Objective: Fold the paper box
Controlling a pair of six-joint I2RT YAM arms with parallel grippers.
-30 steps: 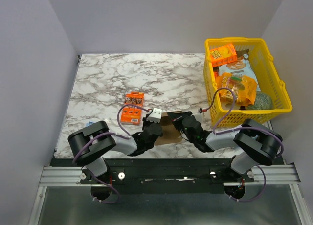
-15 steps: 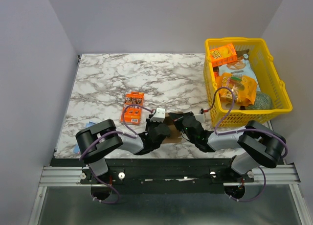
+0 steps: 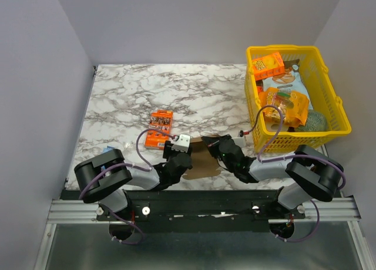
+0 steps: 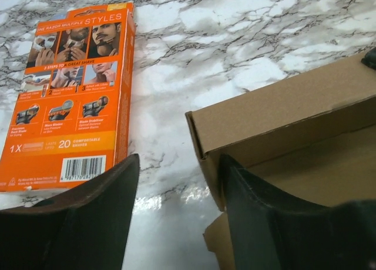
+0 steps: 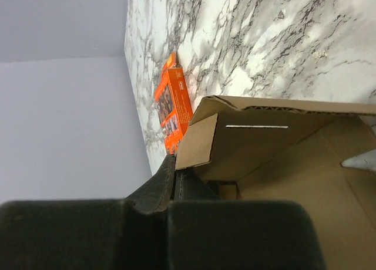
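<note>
The brown cardboard paper box (image 3: 202, 158) lies partly folded on the marble table near the front edge, between both arms. In the left wrist view its near left corner (image 4: 282, 129) stands up with a side wall raised. My left gripper (image 4: 179, 211) is open, its right finger against the box's left corner, nothing held. My right gripper (image 5: 176, 182) is shut on a flap of the paper box (image 5: 202, 142), holding the wall up; the box's inside and a slot show in the right wrist view (image 5: 282, 164).
An orange razor package (image 3: 159, 129) lies flat just left and behind the box; it also shows in the left wrist view (image 4: 73, 88). A yellow basket (image 3: 338, 114) with snack packs stands at the right back. A small blue item (image 3: 108, 148) lies at the left front.
My left gripper has opened at the box's left corner. The right gripper has stayed clamped on the flap.
</note>
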